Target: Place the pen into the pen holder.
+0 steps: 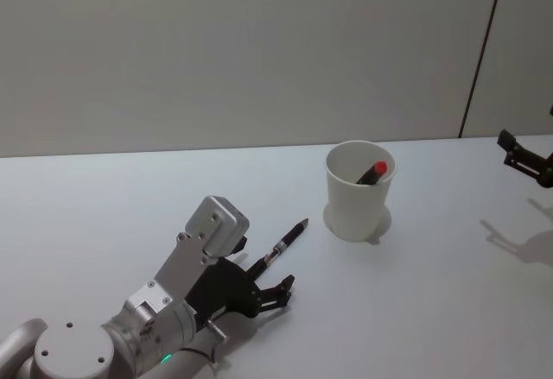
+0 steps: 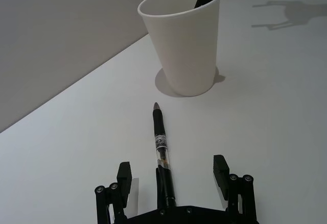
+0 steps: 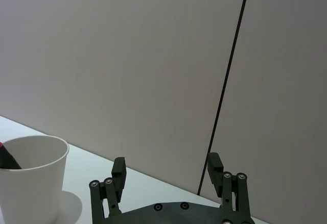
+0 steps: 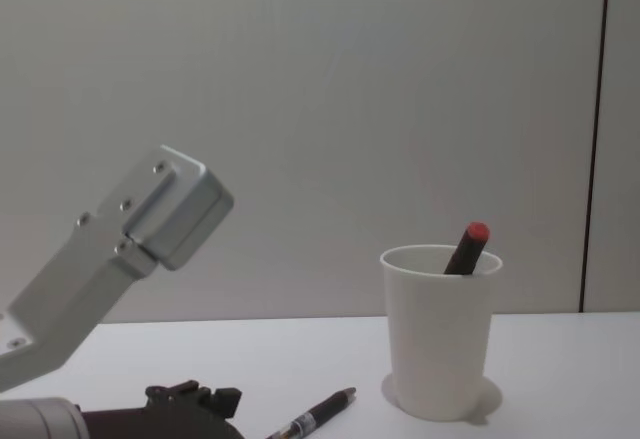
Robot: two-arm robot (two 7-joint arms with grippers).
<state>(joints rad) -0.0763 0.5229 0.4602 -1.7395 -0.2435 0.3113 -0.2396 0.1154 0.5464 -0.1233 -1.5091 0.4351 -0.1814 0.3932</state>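
White surface (image 1: 449,310), starting from its left side: the left gripper (image 2: 172,166) sits low by the near edge, fingers spread wide either side of the pen (image 2: 160,137) at its back end, not touching it. I'd nudge forward so the pads close on mid-barrel, then tip it upright before clearing the rim. It's a slim dark pen with a clear labelled stretch, lying flat, tip aimed at the pen holder (image 2: 186,45) just beyond, where a red-capped pen (image 1: 372,173) leans inside. The right gripper (image 3: 166,161) hangs open and empty over the right edge.
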